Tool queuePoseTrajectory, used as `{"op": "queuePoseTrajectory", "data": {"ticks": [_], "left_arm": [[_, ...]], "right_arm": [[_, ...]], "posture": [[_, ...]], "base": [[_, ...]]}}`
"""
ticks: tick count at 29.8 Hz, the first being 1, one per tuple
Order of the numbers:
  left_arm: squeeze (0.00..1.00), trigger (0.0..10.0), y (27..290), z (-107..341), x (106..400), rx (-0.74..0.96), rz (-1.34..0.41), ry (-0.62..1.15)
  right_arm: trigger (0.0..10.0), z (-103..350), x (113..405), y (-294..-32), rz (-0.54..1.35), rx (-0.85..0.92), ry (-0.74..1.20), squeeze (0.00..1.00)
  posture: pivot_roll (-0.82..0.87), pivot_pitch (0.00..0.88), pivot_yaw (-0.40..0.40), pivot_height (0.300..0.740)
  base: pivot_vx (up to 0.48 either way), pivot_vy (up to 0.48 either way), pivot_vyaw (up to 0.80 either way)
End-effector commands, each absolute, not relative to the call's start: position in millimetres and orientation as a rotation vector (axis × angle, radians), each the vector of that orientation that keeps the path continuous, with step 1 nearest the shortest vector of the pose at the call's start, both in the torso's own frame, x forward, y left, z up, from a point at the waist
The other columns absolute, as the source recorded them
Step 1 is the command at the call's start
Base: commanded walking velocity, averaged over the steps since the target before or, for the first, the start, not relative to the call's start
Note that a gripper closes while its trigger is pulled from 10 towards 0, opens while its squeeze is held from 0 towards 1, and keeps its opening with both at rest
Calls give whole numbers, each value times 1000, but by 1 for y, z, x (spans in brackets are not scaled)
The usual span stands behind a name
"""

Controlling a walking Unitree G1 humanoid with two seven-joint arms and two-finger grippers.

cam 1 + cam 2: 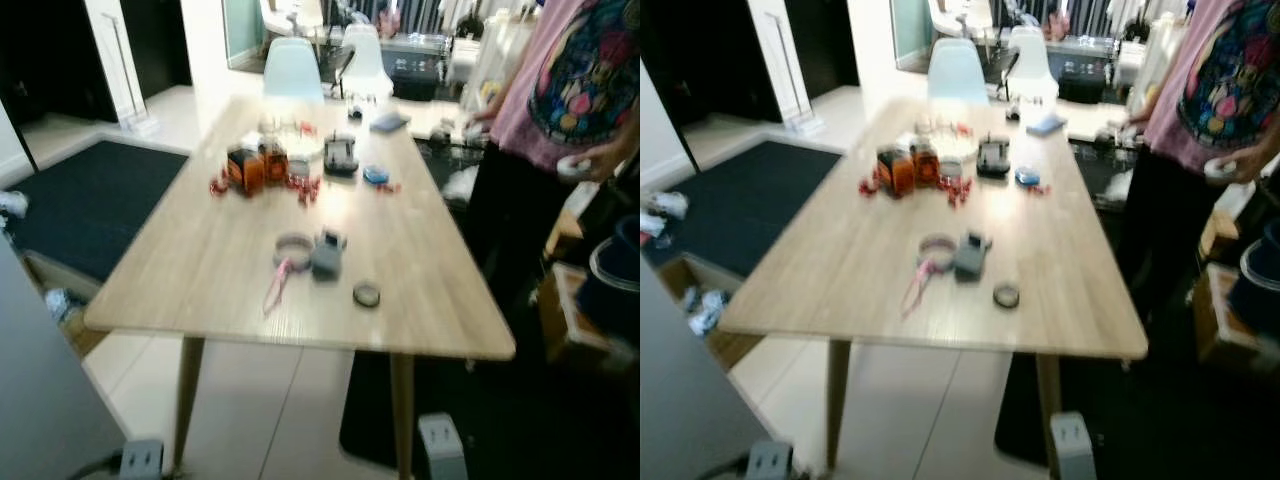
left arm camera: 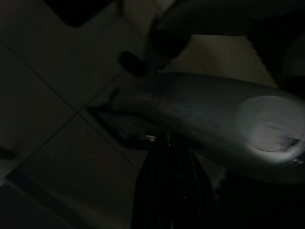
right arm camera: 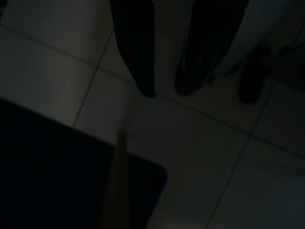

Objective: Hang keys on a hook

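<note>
Standing before the robot was a long wooden table (image 1: 200,280), seen a little blurred. The keys (image 1: 327,254), a round ring with a pink strap (image 1: 275,285), lay near the table's near edge, just beside a grey block and near a small roll of black tape. Farther on the table stood two orange-and-black gadgets (image 1: 258,166), with small red pieces scattered around them, and a dark holder (image 1: 341,155). A person in a pink shirt (image 1: 560,90) stood at the right side. Both arms were moving over the tiled floor. The right gripper (image 3: 167,90) had its two fingers apart, holding nothing. The left gripper's (image 2: 169,191) fingers were too dark, so I cannot tell their state.
</note>
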State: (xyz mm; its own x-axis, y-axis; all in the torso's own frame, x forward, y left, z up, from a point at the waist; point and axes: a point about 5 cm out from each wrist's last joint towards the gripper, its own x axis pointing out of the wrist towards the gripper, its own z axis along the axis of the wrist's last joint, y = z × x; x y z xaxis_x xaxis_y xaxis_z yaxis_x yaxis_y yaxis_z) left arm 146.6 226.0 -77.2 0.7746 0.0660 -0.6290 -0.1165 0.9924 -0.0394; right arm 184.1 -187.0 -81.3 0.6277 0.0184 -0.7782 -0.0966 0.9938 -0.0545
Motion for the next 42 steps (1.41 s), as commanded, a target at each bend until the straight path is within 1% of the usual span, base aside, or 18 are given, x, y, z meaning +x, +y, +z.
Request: {"op": "queuePoseTrajectory", "data": {"ticks": [1, 7, 23, 42], "left_arm": [[0, 10000, 227, -75, 150, -62, 87, 667], [0, 10000, 227, -74, 151, -58, 84, 654], [0, 10000, 226, -70, 156, -72, 99, 596], [0, 10000, 226, -70, 153, -60, 136, 596]], "right_arm": [[10000, -83, 182, -183, 72, -90, 898, 0], [10000, -80, 188, -182, 78, -87, 874, 0], [10000, -75, 197, -176, 105, -112, 829, 0], [10000, -75, 196, -172, 124, -112, 825, 0]], "posture": [[90, 42, -60, 740], [95, 42, -58, 740], [100, 51, -61, 740], [99, 54, -67, 740]], "base": [[-349, 0, 0], [-324, 0, 0], [0, 0, 0], [0, 0, 0]]}}
